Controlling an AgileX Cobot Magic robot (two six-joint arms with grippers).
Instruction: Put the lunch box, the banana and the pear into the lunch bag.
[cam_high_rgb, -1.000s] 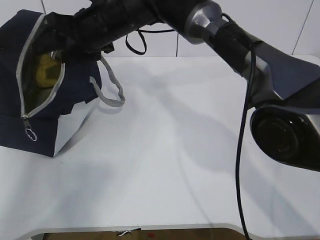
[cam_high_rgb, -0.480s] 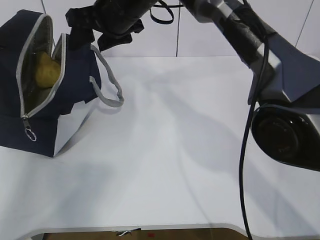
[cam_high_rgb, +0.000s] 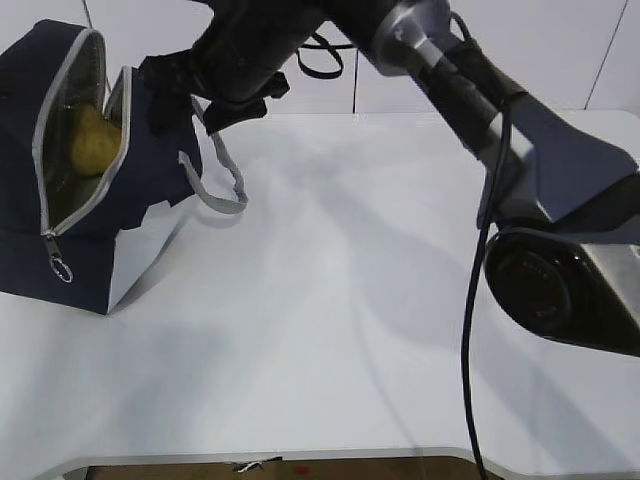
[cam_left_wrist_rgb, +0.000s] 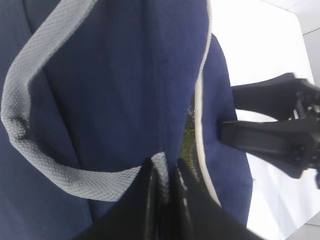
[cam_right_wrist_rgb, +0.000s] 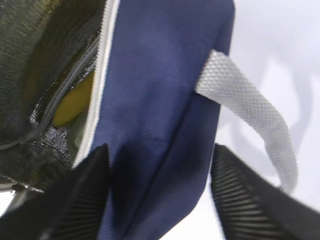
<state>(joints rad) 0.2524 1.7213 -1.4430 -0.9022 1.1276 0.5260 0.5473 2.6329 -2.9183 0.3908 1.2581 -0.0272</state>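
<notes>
Beside the soft navy-blue fabric lunch bag, the right hand stands wide — the left hand pinches its limp grey strap handle.

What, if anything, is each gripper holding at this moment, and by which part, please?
The left gripper is shut on the lunch bag, pinching its grey strap handle. The right gripper is open, holding nothing.

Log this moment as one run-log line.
pear: inside open lunch bag | right gripper: open, empty, beside bag mouth | left gripper: shut on grey strap handle | banana, lunch box: not identifiable
</notes>
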